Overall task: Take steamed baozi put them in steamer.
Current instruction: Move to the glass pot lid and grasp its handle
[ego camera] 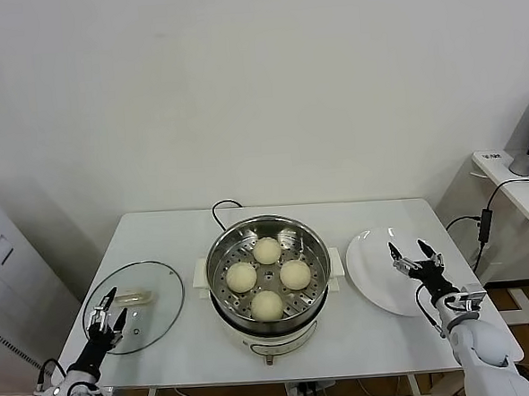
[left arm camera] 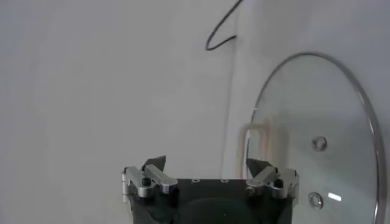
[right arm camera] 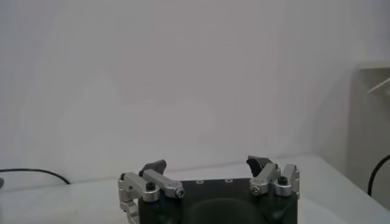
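The shiny steel steamer (ego camera: 221, 254) stands at the table's middle on a white base. Several cream-white steamed baozi lie on its perforated tray, one at the back (ego camera: 267, 250), one at the left (ego camera: 241, 277), one at the right (ego camera: 295, 274) and one at the front (ego camera: 267, 305). My left gripper (ego camera: 110, 305) hangs open over the near-left rim of the glass lid (ego camera: 151, 322), holding nothing. My right gripper (ego camera: 411, 251) is open and empty over the white plate (ego camera: 372, 268). In the wrist views the left gripper (left arm camera: 207, 164) and the right gripper (right arm camera: 208, 165) show spread fingertips with nothing between them.
The glass lid (left arm camera: 332, 122) with a cream handle (ego camera: 134, 298) lies flat at the table's left. A black cord (ego camera: 220, 208) runs from behind the steamer. A second white desk (ego camera: 520, 182) with cables stands at the far right. A grey cabinet (ego camera: 9, 276) is at the left.
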Controlling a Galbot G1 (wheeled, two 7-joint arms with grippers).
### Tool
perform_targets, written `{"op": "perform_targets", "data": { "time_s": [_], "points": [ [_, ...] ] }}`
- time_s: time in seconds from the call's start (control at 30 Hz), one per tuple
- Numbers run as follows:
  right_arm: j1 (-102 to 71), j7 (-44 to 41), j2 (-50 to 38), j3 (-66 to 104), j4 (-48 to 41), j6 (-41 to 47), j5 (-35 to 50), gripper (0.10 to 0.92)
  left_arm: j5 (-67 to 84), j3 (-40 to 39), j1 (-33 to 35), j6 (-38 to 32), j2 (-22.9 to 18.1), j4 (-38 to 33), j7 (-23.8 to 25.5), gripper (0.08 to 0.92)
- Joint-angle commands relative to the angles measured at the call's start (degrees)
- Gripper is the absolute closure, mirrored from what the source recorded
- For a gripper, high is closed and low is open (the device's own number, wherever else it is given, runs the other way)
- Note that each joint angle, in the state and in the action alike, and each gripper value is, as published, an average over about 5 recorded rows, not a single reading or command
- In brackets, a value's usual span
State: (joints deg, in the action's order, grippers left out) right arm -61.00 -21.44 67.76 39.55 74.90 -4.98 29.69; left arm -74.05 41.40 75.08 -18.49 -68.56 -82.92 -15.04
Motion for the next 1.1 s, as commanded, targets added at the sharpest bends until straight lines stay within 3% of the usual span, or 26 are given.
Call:
{"op": "perform_targets", "data": {
  "time_s": [0.03,0.7,1.1],
  "points": [
    [-0.5,-0.7,0.7,0.6,-0.4,-0.2,-0.5,0.203,-9.6,-0.1,-6.7,-1.1,-0.6,6.1,-2.1,0.177],
    [-0.7,-1.3,0.9,0.5,0.5,0.0,-0.7,0.203,-8.0,-1.4,-11.3,1.2,-1.5,9.1,-0.8,0.189],
    [0.2,-1.2,0.4,0.5,0.2,0.5,-0.8,0.203,-4.4,-1.8,-9.6,1.1,-1.2,7.0,0.2,0.510]
  ]
}}
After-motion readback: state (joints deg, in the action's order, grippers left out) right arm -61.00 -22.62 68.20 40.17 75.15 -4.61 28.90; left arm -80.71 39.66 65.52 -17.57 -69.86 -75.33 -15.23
